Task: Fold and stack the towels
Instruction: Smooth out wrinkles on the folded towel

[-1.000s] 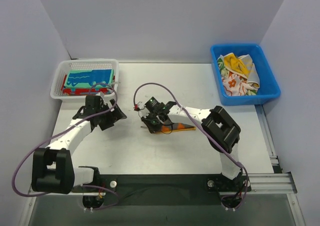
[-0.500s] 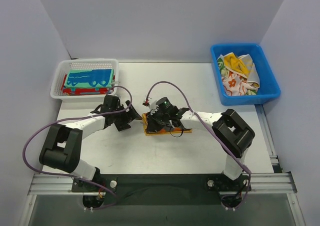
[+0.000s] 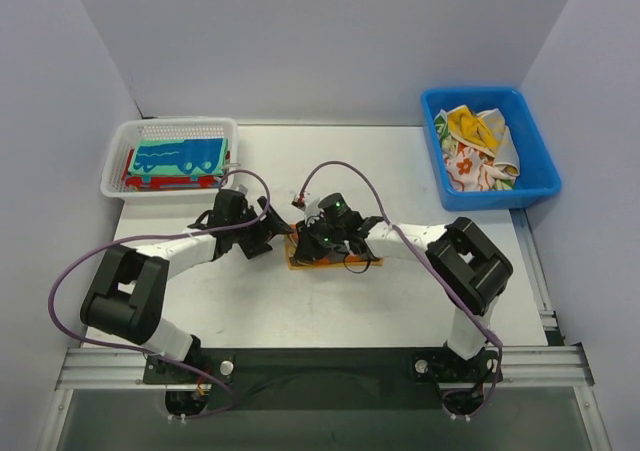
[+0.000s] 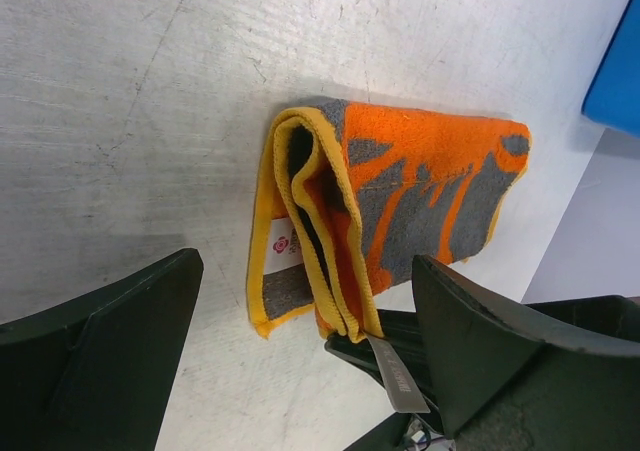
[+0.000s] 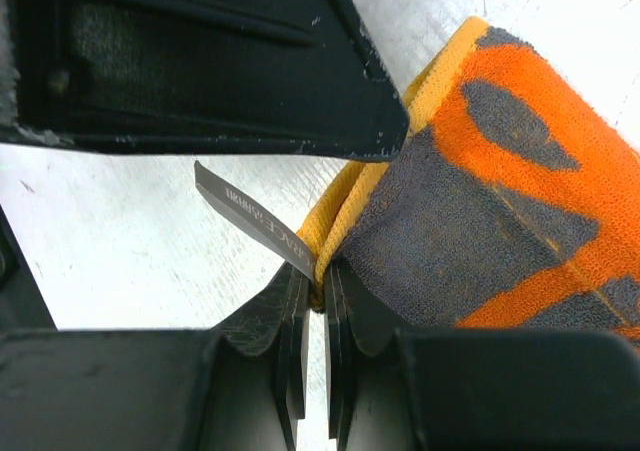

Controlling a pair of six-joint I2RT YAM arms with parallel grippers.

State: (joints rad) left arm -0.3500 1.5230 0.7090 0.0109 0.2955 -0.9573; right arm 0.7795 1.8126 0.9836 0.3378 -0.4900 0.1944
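Observation:
A grey-and-orange towel (image 3: 303, 258) with a yellow border lies folded on the table's middle (image 4: 400, 191). My right gripper (image 3: 320, 241) is shut on its folded yellow edge, beside a small grey label (image 5: 312, 281). The towel's orange pattern fills the right of the right wrist view (image 5: 520, 171). My left gripper (image 3: 272, 233) stands wide open just left of the towel, its fingers either side of the towel's end (image 4: 305, 271), not touching it. Folded teal and red towels (image 3: 180, 157) lie stacked in the white basket (image 3: 170, 126). Crumpled towels (image 3: 475, 146) fill the blue bin (image 3: 535, 186).
The white basket stands at the back left, the blue bin at the back right. The two grippers are very close together; a left finger (image 5: 200, 61) hangs right above the right gripper's jaws. Purple cables loop over both arms.
The folded towel's left end was lifted. My left gripper swung right from near the basket up to the towel's left end. The right gripper stayed shut on the edge.

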